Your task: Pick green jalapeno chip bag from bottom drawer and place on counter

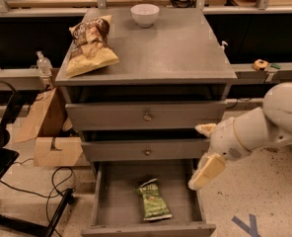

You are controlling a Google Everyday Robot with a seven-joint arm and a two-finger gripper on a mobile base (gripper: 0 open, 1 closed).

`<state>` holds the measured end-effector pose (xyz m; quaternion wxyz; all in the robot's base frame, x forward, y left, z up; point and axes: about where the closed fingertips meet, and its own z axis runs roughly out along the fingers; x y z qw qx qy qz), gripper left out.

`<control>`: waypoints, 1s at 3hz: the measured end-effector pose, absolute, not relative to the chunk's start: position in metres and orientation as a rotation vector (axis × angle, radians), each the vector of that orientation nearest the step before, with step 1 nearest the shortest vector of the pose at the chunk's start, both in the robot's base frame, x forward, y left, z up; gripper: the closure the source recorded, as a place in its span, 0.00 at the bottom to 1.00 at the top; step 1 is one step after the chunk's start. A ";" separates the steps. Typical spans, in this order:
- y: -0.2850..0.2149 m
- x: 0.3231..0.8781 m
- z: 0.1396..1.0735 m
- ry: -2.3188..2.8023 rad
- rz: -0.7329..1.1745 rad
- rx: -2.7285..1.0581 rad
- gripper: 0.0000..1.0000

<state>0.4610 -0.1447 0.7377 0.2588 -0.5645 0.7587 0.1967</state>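
The green jalapeno chip bag (153,200) lies flat in the open bottom drawer (99,197), near the drawer's front and a little right of its middle. The grey counter (170,43) tops the cabinet. My gripper (204,151) is at the end of the white arm coming in from the right. It hangs beside the cabinet's right front corner, above the drawer's right edge, up and to the right of the bag. Its two cream fingers (205,171) stand apart with nothing between them.
A brown-and-yellow chip bag (89,43) and a white bowl (145,14) sit on the counter. The two upper drawers are shut. A cardboard box (47,135) and cables (52,186) lie on the floor to the left. Blue tape (248,226) marks the floor at the right.
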 end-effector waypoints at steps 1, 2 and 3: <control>-0.124 0.502 0.678 2.004 0.626 -1.371 0.00; -0.125 0.559 0.632 2.003 0.614 -1.164 0.00; -0.132 0.584 0.621 1.999 0.553 -1.075 0.00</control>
